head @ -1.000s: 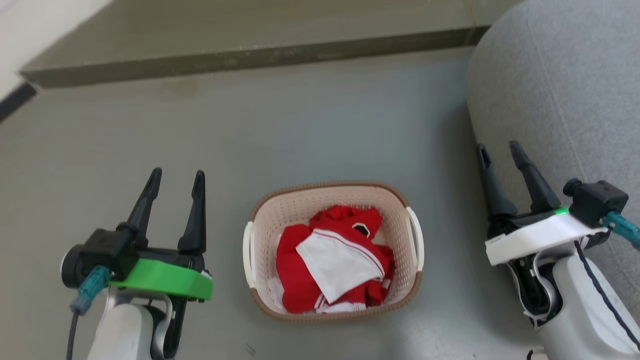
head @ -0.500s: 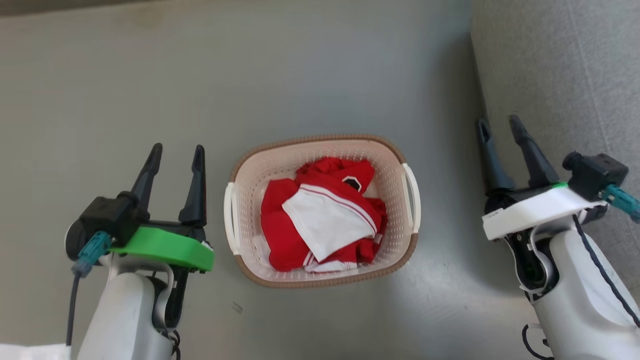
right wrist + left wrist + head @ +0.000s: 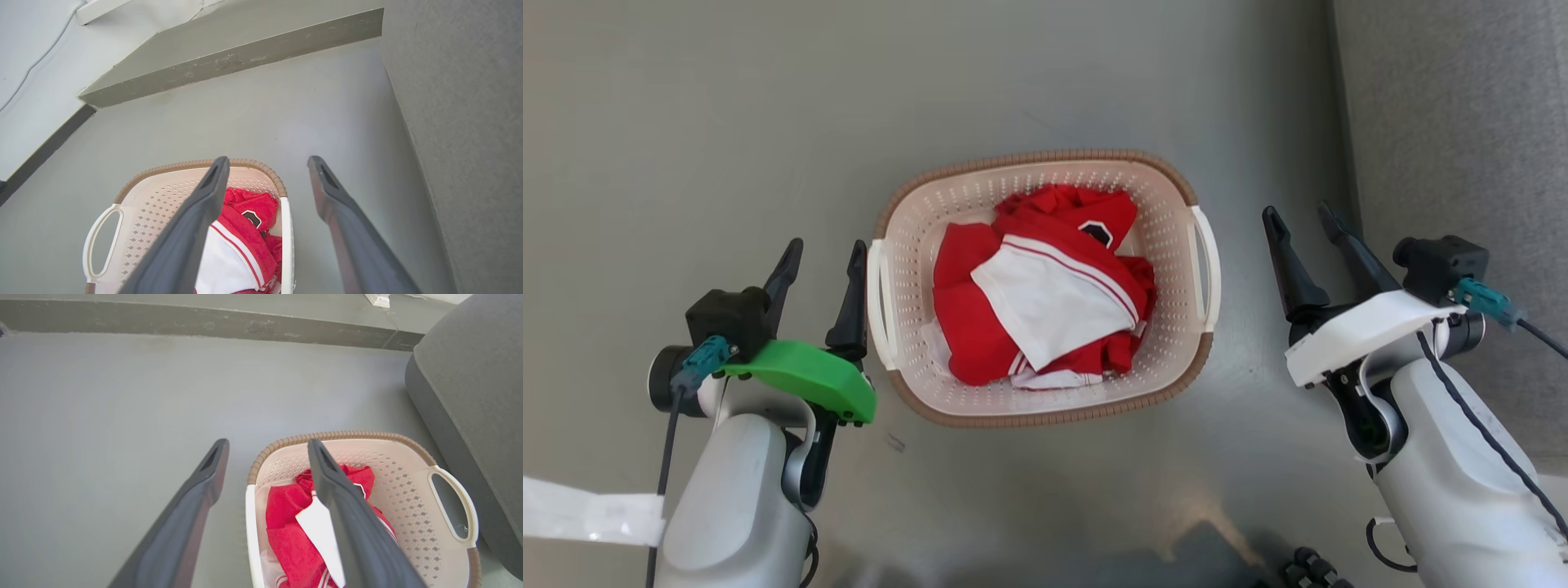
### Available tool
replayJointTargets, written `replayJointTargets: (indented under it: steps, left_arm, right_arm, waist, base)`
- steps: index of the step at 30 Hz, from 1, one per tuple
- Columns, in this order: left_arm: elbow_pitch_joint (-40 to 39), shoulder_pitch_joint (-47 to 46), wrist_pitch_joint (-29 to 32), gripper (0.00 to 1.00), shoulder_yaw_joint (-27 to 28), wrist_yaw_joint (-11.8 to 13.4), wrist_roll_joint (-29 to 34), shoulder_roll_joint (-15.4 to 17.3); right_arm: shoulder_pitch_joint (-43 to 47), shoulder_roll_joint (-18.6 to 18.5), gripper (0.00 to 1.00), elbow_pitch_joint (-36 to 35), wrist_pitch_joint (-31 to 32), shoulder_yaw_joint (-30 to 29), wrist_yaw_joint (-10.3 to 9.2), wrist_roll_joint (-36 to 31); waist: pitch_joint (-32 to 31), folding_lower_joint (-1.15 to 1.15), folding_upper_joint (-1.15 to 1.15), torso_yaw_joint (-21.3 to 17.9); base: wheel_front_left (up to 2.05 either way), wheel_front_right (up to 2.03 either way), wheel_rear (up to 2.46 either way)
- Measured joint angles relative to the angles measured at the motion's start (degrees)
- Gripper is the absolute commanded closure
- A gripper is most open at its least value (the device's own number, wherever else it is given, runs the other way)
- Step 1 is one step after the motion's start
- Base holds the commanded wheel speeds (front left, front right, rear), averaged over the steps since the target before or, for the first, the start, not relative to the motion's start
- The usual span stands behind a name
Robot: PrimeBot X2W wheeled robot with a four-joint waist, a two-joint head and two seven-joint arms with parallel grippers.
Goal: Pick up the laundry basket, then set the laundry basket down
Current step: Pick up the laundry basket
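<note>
Bare grey floor [image 3: 727, 122] spreads left and far of the scene to a low step [image 3: 204, 324], while a grey upholstered seat [image 3: 1462, 122] hems in the right side. The laundry basket [image 3: 1029, 157] stands on the floor between the arms, holding a red and white garment [image 3: 1045, 302] whose black emblem [image 3: 1097, 233] is too small to read. The left gripper [image 3: 826, 245], fingers spread, hangs just beside the left handle [image 3: 876, 302]; the right gripper [image 3: 1297, 211], also spread, sits in the narrow gap between the right handle [image 3: 1207, 261] and the seat.
</note>
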Motion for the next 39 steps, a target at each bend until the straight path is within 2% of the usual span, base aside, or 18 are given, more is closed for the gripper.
replayJointTargets:
  steps: [17,39]
  left_arm:
    - [14.32,-10.98,2.36,0.0,-3.23,-0.15,-2.49,-0.38]
    - [24.38,-20.22,4.81,0.0,-8.59,-0.25,-7.36,-0.81]
  right_arm:
    - [-9.96,0.49,0.0,14.57,0.01,4.92,0.01,3.31]
    - [-20.93,2.22,0.0,26.62,1.47,11.84,0.05,6.24]
  waist:
    - [9.03,0.0,0.0,0.58]
    - [17.46,0.0,0.0,1.75]
  base:
    - [0.0,0.0,0.0]
    - [0.0,0.0,0.0]
